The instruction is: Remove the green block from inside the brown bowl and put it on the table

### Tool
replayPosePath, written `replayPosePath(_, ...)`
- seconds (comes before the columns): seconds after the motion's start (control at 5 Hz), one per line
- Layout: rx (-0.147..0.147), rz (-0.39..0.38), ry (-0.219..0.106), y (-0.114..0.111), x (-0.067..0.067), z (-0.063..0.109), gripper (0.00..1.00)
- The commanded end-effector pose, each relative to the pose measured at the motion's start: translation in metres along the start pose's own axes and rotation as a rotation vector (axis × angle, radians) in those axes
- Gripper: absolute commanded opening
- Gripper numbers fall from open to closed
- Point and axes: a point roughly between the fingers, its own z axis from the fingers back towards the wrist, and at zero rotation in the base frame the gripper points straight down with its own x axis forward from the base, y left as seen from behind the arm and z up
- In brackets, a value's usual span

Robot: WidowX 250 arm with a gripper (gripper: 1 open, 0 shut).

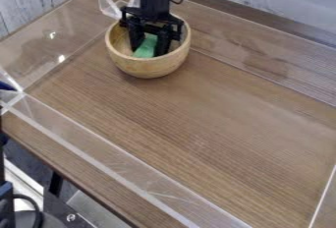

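Observation:
The brown bowl [147, 71] stands at the far left of the table [197, 134]. Inside it lies the green block [141, 47], leaning against the pale inner wall. My black gripper [151, 41] reaches straight down into the bowl, with one finger on each side of the block, shut on it. The block's middle shows between the fingers. It still rests in the bowl.
Clear acrylic walls [59, 70] run along the table's edges; one passes close behind and to the left of the bowl. Open wood-grain tabletop stretches in front of and to the right of the bowl.

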Motion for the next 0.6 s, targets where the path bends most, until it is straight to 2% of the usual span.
replayPosePath(0.0, 0.002, 0.009, -0.123, 0.004, 0.002, 0.048, 0.0)
replayPosePath(0.2, -0.012, 0.007, -0.159, 0.002, -0.001, 0.067, 0.0)
replayPosePath(0.4, -0.038, 0.004, -0.216, -0.001, -0.007, 0.098, 0.0)
